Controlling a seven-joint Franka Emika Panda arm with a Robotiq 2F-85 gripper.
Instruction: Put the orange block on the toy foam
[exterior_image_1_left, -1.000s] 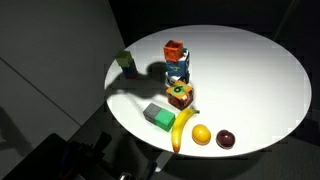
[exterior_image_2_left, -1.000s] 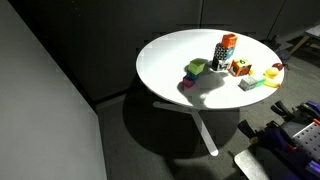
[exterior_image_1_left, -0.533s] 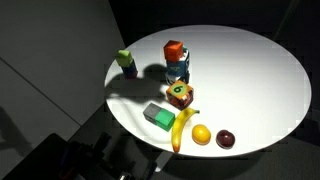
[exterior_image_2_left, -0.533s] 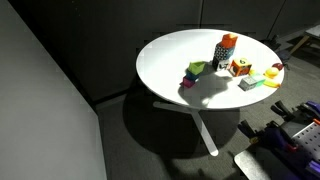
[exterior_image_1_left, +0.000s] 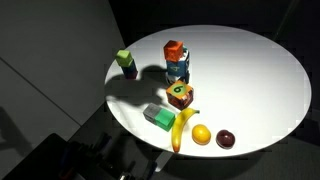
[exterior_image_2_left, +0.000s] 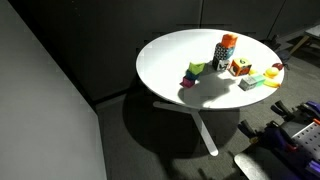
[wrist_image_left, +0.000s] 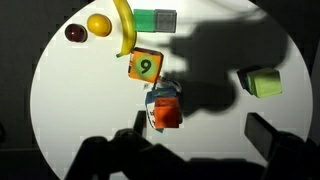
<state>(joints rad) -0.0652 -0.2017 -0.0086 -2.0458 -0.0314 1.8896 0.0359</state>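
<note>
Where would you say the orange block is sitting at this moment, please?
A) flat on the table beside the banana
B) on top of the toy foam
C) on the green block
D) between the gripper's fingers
B: in an exterior view the orange block sits directly on top of the toy foam.

In the wrist view we see our gripper only as dark shapes along the lower edge, with the camera looking straight down past it. Its two fingers stand well apart, the jaws spread wide with open space between them. In both exterior views we cannot make out the arm against the darkness.
</note>
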